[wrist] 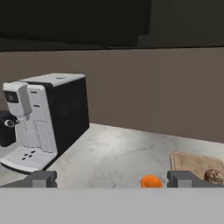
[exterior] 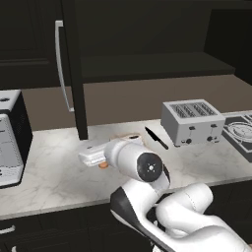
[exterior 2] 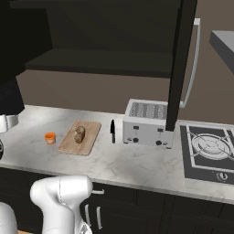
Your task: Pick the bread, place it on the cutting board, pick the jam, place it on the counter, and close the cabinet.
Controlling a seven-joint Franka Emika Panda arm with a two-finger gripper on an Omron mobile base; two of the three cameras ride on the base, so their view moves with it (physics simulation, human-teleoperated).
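Wide apart, my end effector (wrist: 112,178) fingers hold nothing; between them the jam (wrist: 151,181) sits on the worktop (wrist: 113,153), bread (wrist: 214,176) at three o'clock.

Arm (exterior: 147,167) hides cutting board (exterior: 129,137), most of jam (exterior: 103,165)

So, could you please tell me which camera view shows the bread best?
The right base view: the bread lies whole and unobstructed on the cutting board. The hand view catches part of it at the lower right edge; in the left base view the arm covers that spot.
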